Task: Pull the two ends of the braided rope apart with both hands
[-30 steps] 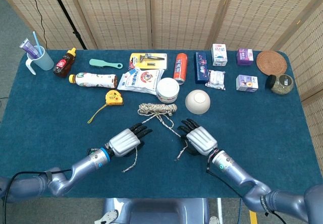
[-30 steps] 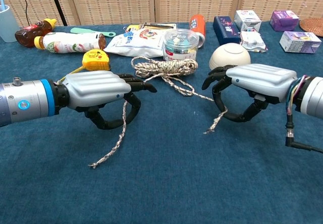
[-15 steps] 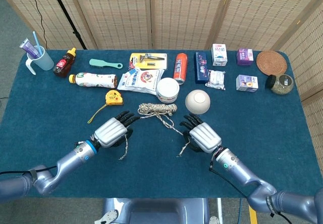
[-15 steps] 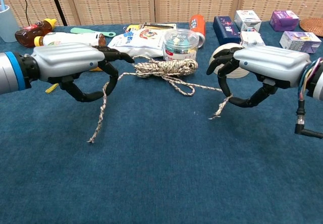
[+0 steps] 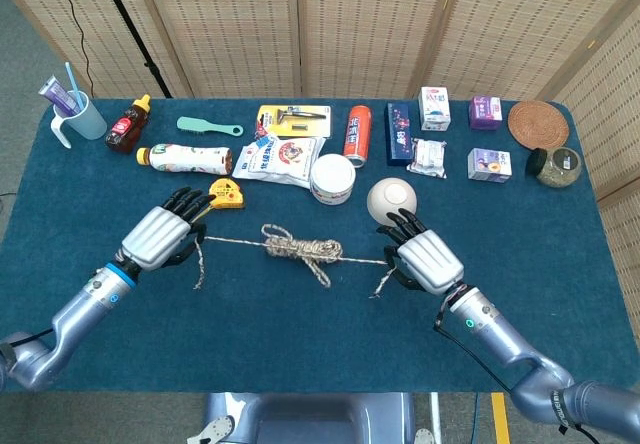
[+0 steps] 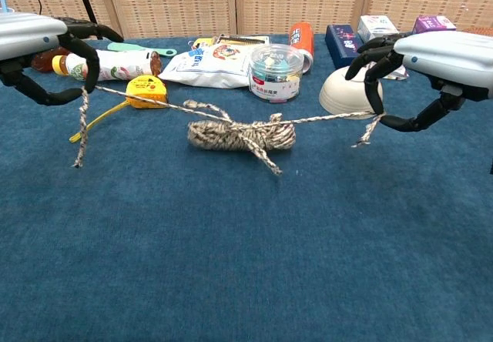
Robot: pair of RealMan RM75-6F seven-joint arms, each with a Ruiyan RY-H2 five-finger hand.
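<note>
Cup: light blue, far left rear corner of the table; holds a toothbrush and a tube.
Sauce bottle: dark, yellow cap, lying just right of the cup.
Left hand: raised above the left side of the table, fingers curled around the left end of the braided rope; a short tail hangs down from the grip.
Tape measure: yellow, on the table just beyond the left hand's fingertips, its tape trailing out to the left in the chest view.
White bottle: lying on its side behind the tape measure.
Braided rope: stretched in a near-straight line between both hands; a tied bundle sits at mid-span, resting on the table in the chest view, with one loose strand trailing toward the robot.
Snack bag: white, behind the rope bundle.
Clear tub: round, white lid, behind the rope and right of the bag.
Red can: lying at the rear, centre.
White bowl: upside down, just behind the right hand.
Right hand: raised, fingers curled around the right end of the rope; a frayed tail hangs below the grip.
Boxes: small cartons at the rear right.
Woven coaster: round, far right rear.
Jar: near the right edge, in front of the coaster.
</note>
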